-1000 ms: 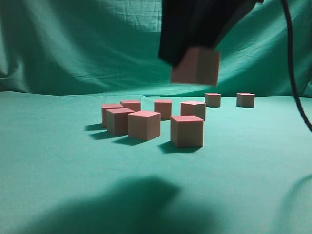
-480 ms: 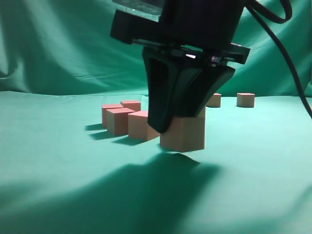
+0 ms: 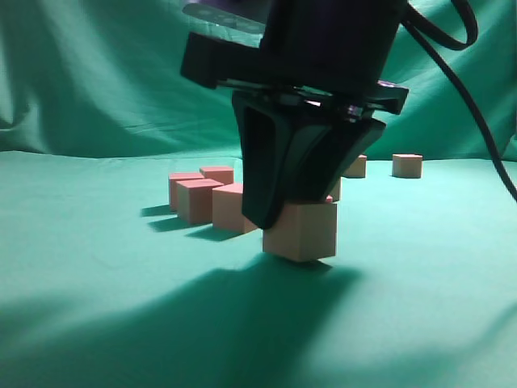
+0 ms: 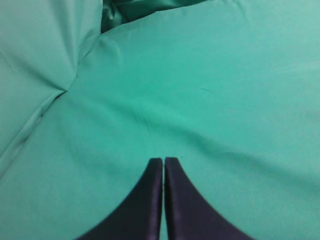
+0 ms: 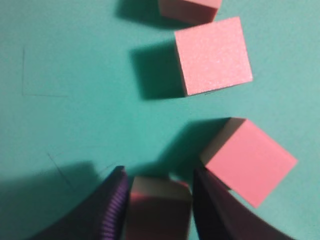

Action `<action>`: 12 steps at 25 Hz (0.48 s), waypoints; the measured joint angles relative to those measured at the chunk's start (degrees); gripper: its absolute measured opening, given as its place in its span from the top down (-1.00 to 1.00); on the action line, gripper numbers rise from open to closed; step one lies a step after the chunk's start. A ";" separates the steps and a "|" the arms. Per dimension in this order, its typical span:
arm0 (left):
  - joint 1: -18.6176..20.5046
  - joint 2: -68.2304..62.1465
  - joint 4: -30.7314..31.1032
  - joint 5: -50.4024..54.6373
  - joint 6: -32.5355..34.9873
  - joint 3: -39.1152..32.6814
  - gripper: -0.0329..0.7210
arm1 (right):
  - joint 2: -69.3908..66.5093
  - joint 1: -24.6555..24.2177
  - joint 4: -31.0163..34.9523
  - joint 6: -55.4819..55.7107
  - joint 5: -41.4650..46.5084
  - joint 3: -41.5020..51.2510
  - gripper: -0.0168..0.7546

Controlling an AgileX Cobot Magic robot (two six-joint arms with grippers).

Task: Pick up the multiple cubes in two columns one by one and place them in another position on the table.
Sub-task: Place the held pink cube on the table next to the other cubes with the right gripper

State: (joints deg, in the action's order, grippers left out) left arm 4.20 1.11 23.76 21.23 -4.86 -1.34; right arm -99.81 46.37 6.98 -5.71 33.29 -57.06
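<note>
My right gripper (image 3: 292, 217) hangs low at the centre of the exterior view, shut on one pink cube (image 3: 302, 233). The cube's underside is at the table (image 3: 97, 275); contact cannot be told. In the right wrist view the same cube (image 5: 159, 212) sits between the dark fingers (image 5: 116, 195) of this gripper (image 5: 159, 176). Another cube (image 5: 249, 161) lies just right of the right finger, and two cubes (image 5: 213, 54) lie farther ahead. Several cubes (image 3: 197, 201) are grouped behind on the left. My left gripper (image 4: 163, 161) is shut, empty, over bare cloth.
Two cubes (image 3: 406, 165) stand apart at the back right, one (image 3: 355, 166) partly hidden by the arm. A creased green drape (image 3: 105, 73) rises behind the table. A black cable (image 3: 477, 121) hangs at the right. Bare cloth lies in front.
The right gripper has come down from high above the cubes with the cube in its jaws, and now holds it low at the table in front of the group.
</note>
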 joint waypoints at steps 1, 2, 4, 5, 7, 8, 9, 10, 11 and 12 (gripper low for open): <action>0.00 0.00 0.00 0.00 0.00 0.00 0.91 | 0.00 0.00 0.00 -0.43 0.00 0.00 0.23; 0.00 0.00 0.00 0.00 0.00 0.00 0.91 | 0.00 0.00 0.00 -0.87 0.00 0.00 0.07; 0.00 0.00 0.00 0.00 0.00 0.00 0.91 | 0.00 0.00 0.00 -1.12 0.12 0.00 -0.11; 0.00 0.00 0.00 0.00 0.00 0.00 0.91 | 0.00 0.00 0.00 -1.24 0.51 0.00 -0.20; 0.00 0.00 0.00 0.00 0.00 0.00 0.91 | 0.00 0.00 0.00 -1.35 1.72 0.00 -0.23; 0.00 0.00 0.00 0.00 0.00 0.00 0.91 | 0.00 0.00 0.00 -1.35 2.93 -0.23 -0.23; 0.00 0.00 0.00 0.00 0.00 0.00 0.91 | 0.00 0.00 0.00 -1.35 4.57 -0.70 -0.23; 0.00 0.00 0.00 0.00 0.00 0.00 0.91 | 0.11 0.00 0.00 -1.35 6.66 -1.51 -0.23; 0.00 0.00 0.00 0.00 0.00 0.00 0.91 | 0.54 0.00 0.00 -1.35 8.63 -2.41 -0.23; 0.00 0.00 0.00 0.00 0.00 0.00 0.91 | 1.14 0.00 0.00 -1.35 11.23 -3.75 -0.23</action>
State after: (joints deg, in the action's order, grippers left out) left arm 4.20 1.11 23.76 21.23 -4.86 -1.34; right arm -98.67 46.37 6.98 -7.06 44.52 -60.81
